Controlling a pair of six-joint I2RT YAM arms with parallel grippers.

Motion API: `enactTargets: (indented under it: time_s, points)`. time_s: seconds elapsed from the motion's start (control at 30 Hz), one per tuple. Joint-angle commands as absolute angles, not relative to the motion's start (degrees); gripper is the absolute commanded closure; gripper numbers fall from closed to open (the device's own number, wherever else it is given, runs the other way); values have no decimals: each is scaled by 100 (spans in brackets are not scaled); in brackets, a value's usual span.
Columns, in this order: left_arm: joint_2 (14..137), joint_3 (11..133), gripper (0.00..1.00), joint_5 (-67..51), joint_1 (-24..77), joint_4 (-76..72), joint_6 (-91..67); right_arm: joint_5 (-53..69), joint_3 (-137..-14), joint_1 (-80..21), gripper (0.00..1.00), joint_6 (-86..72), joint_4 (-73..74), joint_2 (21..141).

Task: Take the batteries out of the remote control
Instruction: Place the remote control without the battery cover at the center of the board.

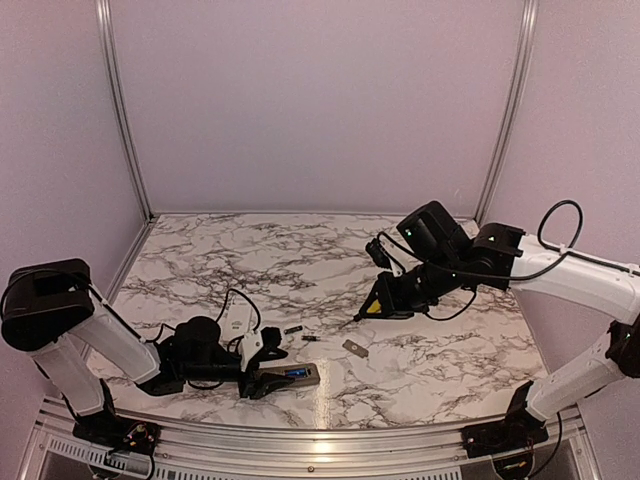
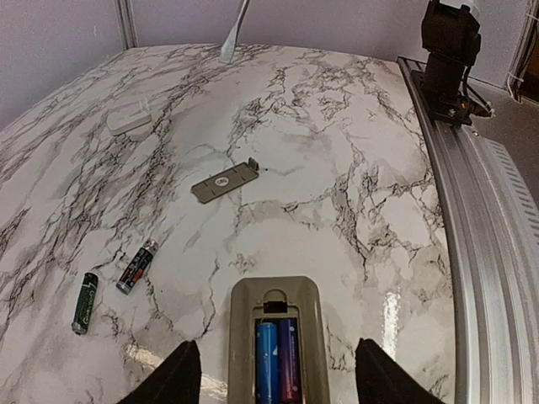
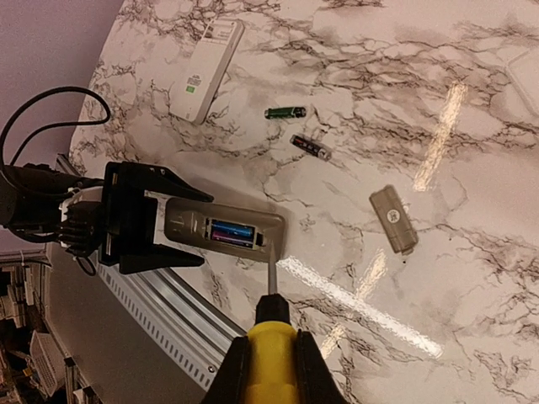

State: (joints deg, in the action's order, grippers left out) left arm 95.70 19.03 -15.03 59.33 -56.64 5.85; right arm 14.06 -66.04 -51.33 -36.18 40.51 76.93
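Straddling the near end of the grey remote control point(image 2: 274, 316), the left hand point(image 2: 278, 362) is open: its two dark fingers point(image 2: 177, 379) stand on either side of the casing, with a strip of counter showing between each finger and the remote. The remote lies flat on the marble-patterned counter point(image 2: 354, 168) close to the near rail, back upward, its battery compartment uncovered. Two batteries sit side by side inside, a blue battery point(image 2: 267, 362) and a purple battery point(image 2: 289, 358).

A little farther out and to the left, two loose batteries lie on the counter near each other but not touching: a dark greenish one point(image 2: 84, 301) and a dark one with a red band point(image 2: 137, 266). Beyond the remote's far end rests the small flat grey cover plate point(image 2: 225, 181), well apart from both the remote and the loose pair. A long white remote point(image 3: 206, 59) lies on the counter near the left arm, past the loose batteries as the right wrist camera sees them.

Farther still, the right hand point(image 3: 274, 370) is clamped around the yellow-handled screwdriver point(image 3: 272, 337), whose blade points down toward the counter without touching the grey remote.
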Motion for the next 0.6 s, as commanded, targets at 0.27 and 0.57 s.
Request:
enactTargets:
  time_s: [0.27,0.57]
  points:
    - [8925,1845,17,-1772,5934,-3843,1051,1305,-6635,-5186,100,-3501,4015,7699]
    - [9083,2277,13,-2080,5436,-2932,2052,1345,-6522,-5184,100,-3523,4085,7568]
